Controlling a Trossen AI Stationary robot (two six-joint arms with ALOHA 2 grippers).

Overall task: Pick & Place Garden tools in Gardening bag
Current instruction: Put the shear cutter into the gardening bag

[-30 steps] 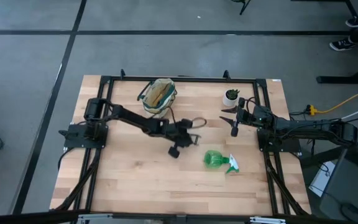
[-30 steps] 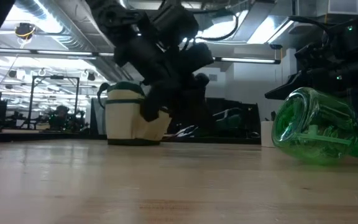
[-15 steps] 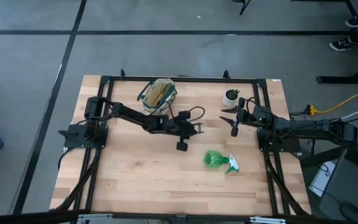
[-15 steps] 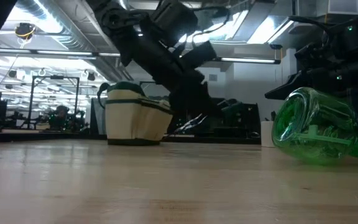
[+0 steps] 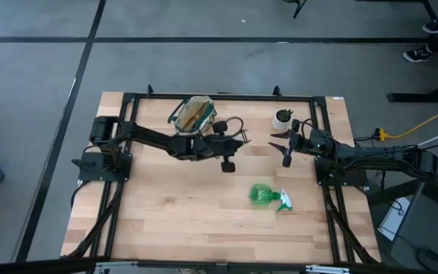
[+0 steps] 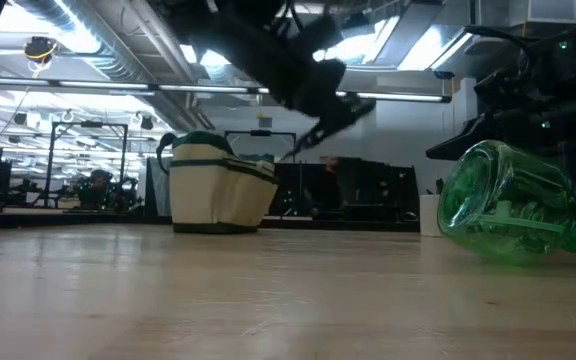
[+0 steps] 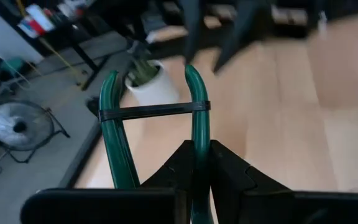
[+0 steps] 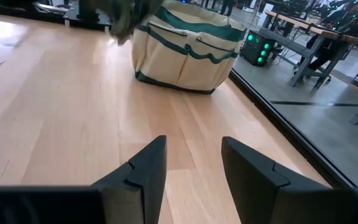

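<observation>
Your left gripper clamps the pruning shears aloft beside the gardening bag — apparently partly filled — while the spray bottle lies unpicked; right gripper waits, parted.

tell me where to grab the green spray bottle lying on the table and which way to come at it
The spray bottle lies on its side, white trigger head pointing toward the right arm's side of the table. Probably best to come straight down and close across the narrow neck just behind the trigger: the round body looks wide and would likely roll. The open right gripper waits near it; the left gripper holds the shears.
</observation>
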